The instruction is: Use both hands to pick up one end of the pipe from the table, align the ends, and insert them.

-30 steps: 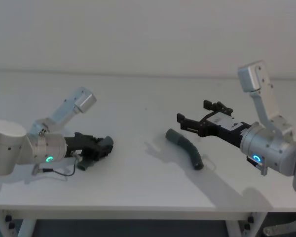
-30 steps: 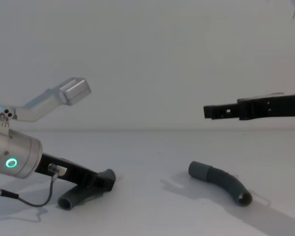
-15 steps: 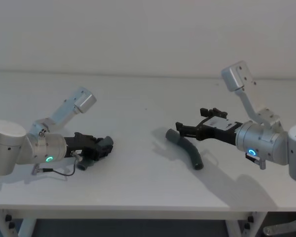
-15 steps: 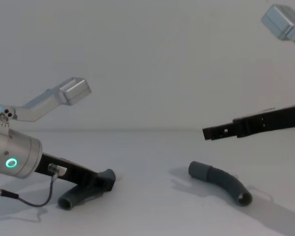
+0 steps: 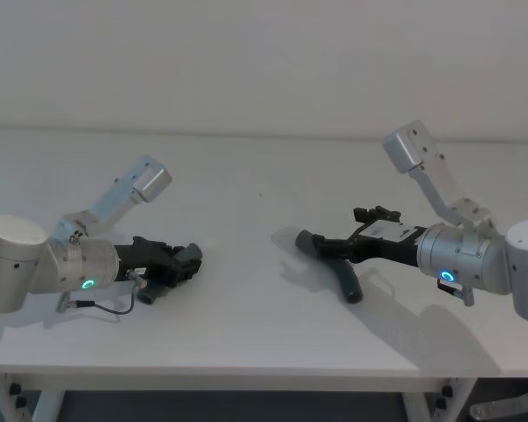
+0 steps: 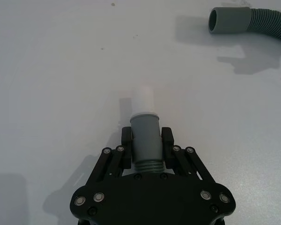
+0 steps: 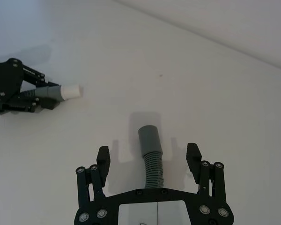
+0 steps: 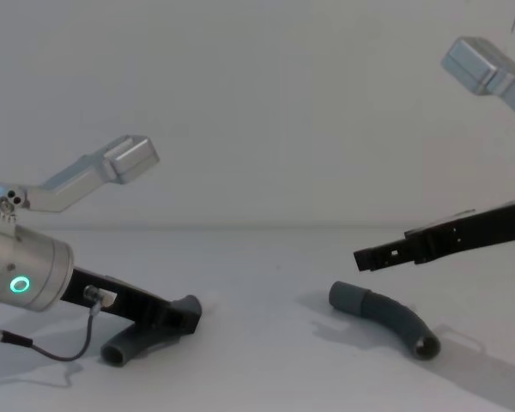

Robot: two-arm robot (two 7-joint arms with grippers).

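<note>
My left gripper (image 5: pixel 187 258) rests low on the white table (image 5: pixel 246 338), shut on one pipe piece just behind its white tip (image 6: pixel 142 99). That piece's ribbed tail (image 8: pixel 124 347) trails back onto the table. The other pipe piece (image 5: pixel 339 268) lies curved on the table to the right, its smooth grey cuff (image 7: pixel 150 137) pointing toward the left gripper. My right gripper (image 5: pixel 322 247) hovers open just above it, its fingers (image 7: pixel 103 160) straddling the hose behind the cuff without touching. From the side, the right gripper (image 8: pixel 366 257) hangs a little above the pipe (image 8: pixel 386 318).
A plain white wall rises behind the table. Bare white surface lies between the two pipe pieces, and the table's front edge (image 5: pixel 246 378) runs along the bottom of the head view.
My right gripper has come down and moved left, from high above the table to just over the cuffed pipe piece. The left gripper and its pipe piece have stayed still.
</note>
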